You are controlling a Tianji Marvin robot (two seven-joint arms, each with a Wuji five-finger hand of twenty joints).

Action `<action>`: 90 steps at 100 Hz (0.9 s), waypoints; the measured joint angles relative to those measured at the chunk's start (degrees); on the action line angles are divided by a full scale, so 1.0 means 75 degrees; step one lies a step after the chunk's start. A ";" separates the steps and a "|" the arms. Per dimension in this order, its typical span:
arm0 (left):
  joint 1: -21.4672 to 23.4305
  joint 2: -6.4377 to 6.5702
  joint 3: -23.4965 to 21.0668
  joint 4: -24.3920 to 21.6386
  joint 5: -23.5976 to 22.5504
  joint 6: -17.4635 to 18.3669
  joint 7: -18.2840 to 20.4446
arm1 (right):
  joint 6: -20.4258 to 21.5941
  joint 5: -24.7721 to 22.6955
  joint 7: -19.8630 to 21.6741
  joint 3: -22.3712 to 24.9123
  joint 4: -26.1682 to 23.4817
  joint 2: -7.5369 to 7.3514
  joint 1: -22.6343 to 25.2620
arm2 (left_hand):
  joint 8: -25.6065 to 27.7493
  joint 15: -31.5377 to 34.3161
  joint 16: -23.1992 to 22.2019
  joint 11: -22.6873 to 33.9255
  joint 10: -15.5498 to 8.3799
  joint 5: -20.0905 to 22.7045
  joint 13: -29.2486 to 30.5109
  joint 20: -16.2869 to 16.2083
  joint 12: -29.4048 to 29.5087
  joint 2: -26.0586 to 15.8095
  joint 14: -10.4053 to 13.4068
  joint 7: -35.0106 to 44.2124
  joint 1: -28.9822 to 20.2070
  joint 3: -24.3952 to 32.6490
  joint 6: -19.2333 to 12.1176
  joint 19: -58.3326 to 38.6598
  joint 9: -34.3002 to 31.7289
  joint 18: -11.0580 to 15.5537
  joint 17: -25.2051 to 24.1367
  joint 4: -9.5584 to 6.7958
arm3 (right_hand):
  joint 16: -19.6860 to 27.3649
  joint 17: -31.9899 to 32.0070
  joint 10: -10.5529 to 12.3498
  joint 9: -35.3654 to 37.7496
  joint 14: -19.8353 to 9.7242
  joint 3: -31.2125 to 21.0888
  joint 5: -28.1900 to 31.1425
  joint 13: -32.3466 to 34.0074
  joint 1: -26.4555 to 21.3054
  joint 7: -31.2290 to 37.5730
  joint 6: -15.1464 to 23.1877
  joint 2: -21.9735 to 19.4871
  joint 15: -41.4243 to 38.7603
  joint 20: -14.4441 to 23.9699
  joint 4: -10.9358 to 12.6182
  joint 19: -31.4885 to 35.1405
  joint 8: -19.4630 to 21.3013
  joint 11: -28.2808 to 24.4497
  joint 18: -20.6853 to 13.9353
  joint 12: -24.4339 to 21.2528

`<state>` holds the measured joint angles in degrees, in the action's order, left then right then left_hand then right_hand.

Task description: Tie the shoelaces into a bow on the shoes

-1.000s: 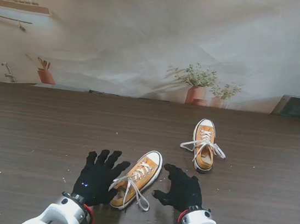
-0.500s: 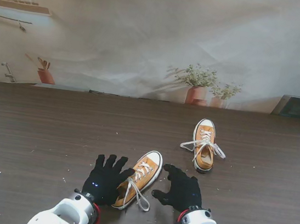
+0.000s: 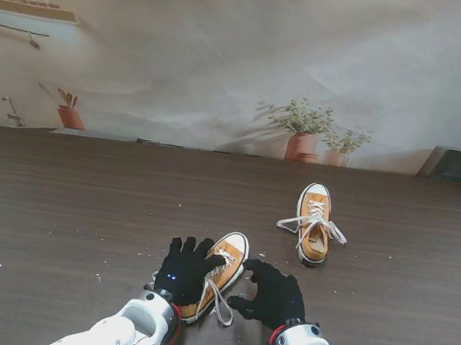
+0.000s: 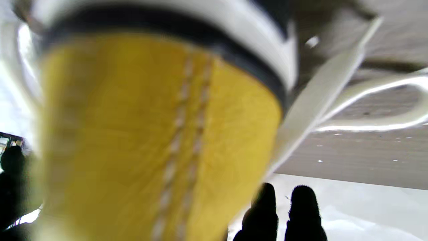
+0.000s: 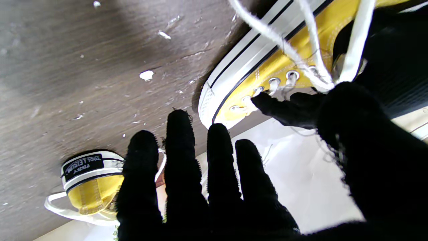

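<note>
Near yellow canvas sneaker (image 3: pixel 219 273) on dark wood bench (image 3: pixel 65 202) | my left robot hand (image 3: pixel 184 270) rests on its heel, steadying; grip unclear | right robot hand (image 3: pixel 275 296) spread, empty, beside loose white laces (image 3: pixel 218 300)

Two yellow canvas low-top shoes with white rubber soles and white laces on a dark wood-grain table. Near shoe (image 3: pixel 219 271): lies close to me, toe pointing away and slightly right; its heel is partly covered. Its loose laces (image 3: pixel 220 304) are untied, trailing off the right side onto the table. Far shoe (image 3: pixel 315 222): farther from me and to the right, well apart from the first, toe pointing away; its laces (image 3: pixel 319 226) spread out to both sides across the table.
</note>
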<state>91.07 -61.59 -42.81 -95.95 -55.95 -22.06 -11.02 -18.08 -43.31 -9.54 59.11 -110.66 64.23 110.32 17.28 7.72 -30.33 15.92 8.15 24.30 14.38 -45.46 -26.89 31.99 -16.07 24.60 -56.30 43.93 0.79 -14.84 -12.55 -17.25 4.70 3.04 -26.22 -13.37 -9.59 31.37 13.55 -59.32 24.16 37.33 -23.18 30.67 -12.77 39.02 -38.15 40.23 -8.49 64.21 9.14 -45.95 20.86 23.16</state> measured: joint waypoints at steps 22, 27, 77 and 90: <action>-0.0583 -0.0326 0.0327 0.0539 0.0511 0.0001 -0.0469 | 0.0054 0.0076 -0.0031 0.0074 -0.0001 0.0008 0.0010 | 0.0079 0.2365 -0.0319 0.0650 0.0050 0.1213 0.1810 -0.0153 0.0285 -0.0577 -0.0165 0.0184 -0.0340 0.0127 0.0013 -0.4060 -0.2408 -0.0233 0.1129 0.0008 | 0.0000 -0.0015 -0.0001 0.0165 0.0062 0.0033 0.0004 0.0023 0.0000 -0.0001 0.0081 -0.0064 0.0031 0.0000 0.0000 0.0005 0.0000 0.0081 0.0000 -0.0006; -0.0629 -0.0382 0.0331 0.0585 0.0721 0.0004 -0.0564 | 0.0069 0.0091 -0.0053 0.0107 -0.0001 0.0011 0.0015 | 0.0067 0.3041 -0.1013 0.0571 0.0073 0.1468 0.2382 0.0283 0.0087 -0.0600 -0.0147 0.0174 -0.0556 -0.0045 0.0018 -0.5991 -0.2857 -0.0236 0.1349 0.0113 | 0.0000 -0.0015 -0.0001 0.0165 0.0062 0.0033 0.0005 0.0023 0.0000 -0.0001 0.0088 -0.0117 0.0031 0.0000 0.0000 0.0006 0.0000 0.0081 0.0000 -0.0006; -0.1162 -0.0598 0.0516 0.0805 0.0505 -0.0190 -0.0842 | 0.0242 0.0204 -0.0170 0.0189 0.0012 0.0019 0.0052 | 0.1275 0.5469 -0.1965 0.1130 0.0451 0.2486 0.3023 0.1782 -0.3207 0.0158 -0.0034 0.0831 -0.0946 -0.0143 0.0011 -0.9067 -0.4281 0.0220 0.2376 0.0853 | 0.0000 -0.0018 -0.0002 0.0302 0.0071 0.0033 0.0100 0.0024 0.0000 -0.0012 0.0091 -0.0192 0.0001 0.0000 0.0000 0.0009 0.0000 0.0099 0.0055 -0.0007; -0.1587 -0.0643 0.0734 0.0906 0.0402 -0.0359 -0.0923 | 0.0282 0.0214 -0.0184 0.0190 0.0017 0.0021 0.0058 | 0.1275 0.5472 -0.1965 0.1239 0.0479 0.2490 0.3023 0.1832 -0.3254 0.0264 -0.0035 0.1651 -0.0946 -0.0143 0.0011 -0.9071 -0.4358 0.0220 0.2401 0.0855 | 0.0000 -0.0018 -0.0003 0.0308 0.0073 0.0033 0.0100 0.0025 0.0000 -0.0012 0.0091 -0.0192 0.0001 0.0000 0.0000 0.0009 0.0000 0.0099 0.0056 -0.0007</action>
<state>79.17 -66.42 -37.30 -89.15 -52.93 -24.75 -17.94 -15.97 -41.70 -10.92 60.53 -110.53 64.39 110.75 26.84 48.76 -45.07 25.22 11.74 42.97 37.06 -31.72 -51.29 33.96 -16.33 36.98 -63.39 42.85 0.87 -82.87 -45.23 -15.60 22.71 9.45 -26.22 -13.50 -9.61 33.68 14.10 -59.07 24.91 37.51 -23.18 30.58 -12.09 37.58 -38.14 40.23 -8.49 64.28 9.14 -45.20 21.27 23.11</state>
